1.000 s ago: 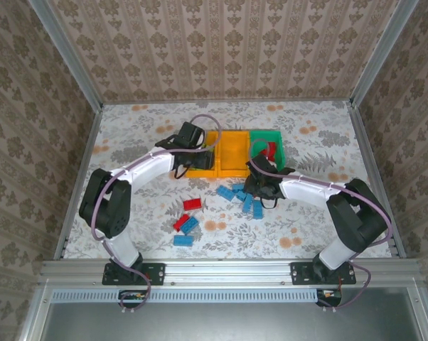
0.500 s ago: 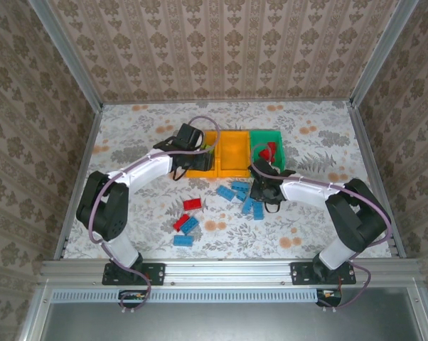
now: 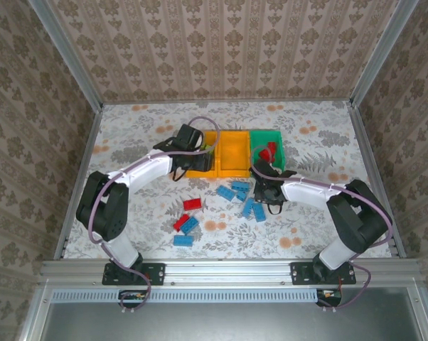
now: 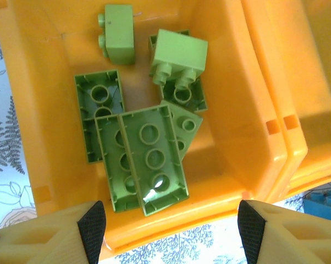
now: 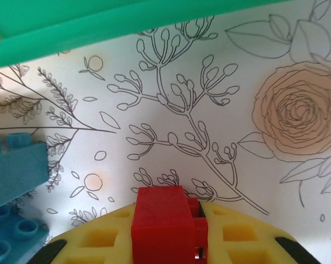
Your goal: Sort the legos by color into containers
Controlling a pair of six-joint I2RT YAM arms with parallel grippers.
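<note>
**brickfan:** So, where does everything sit relative to the green bin (image 3: 265, 132)?

**yam_watcher:** The right gripper (image 5: 168, 245) is low over the table (image 3: 321, 142), just in front of the green bin's near wall. Its jaws are clamped on a red brick (image 5: 161, 219), which sticks up between the two yellow fingers (image 5: 240, 236). I can't tell whether the brick is touching the table. A few red bricks (image 3: 268, 151) already lie inside the green bin.

**brickfan:** And the other arm?

**yam_watcher:** The left gripper (image 4: 170, 223) hangs over the far orange bin (image 3: 201, 170), the one two places left of the green bin. Its jaws are spread apart with nothing between them. Below it, a heap of light green bricks (image 4: 152, 159) lies on that bin's floor, most of them flipped hollow side up and two showing their studs. The middle orange bin (image 3: 233, 153) sits between that bin and the green bin, pressed against the green bin's left side.

**brickfan:** Any loose stuff?

**yam_watcher:** Yep. A cluster of blue bricks (image 3: 241, 193) lies on the table just in front of the green bin and a bit to its left, right beside the closed gripper. Further left and nearer the arm bases are two loose red bricks (image 3: 192, 204) and two more blue ones (image 3: 183, 240), well apart from the green bin.
</note>
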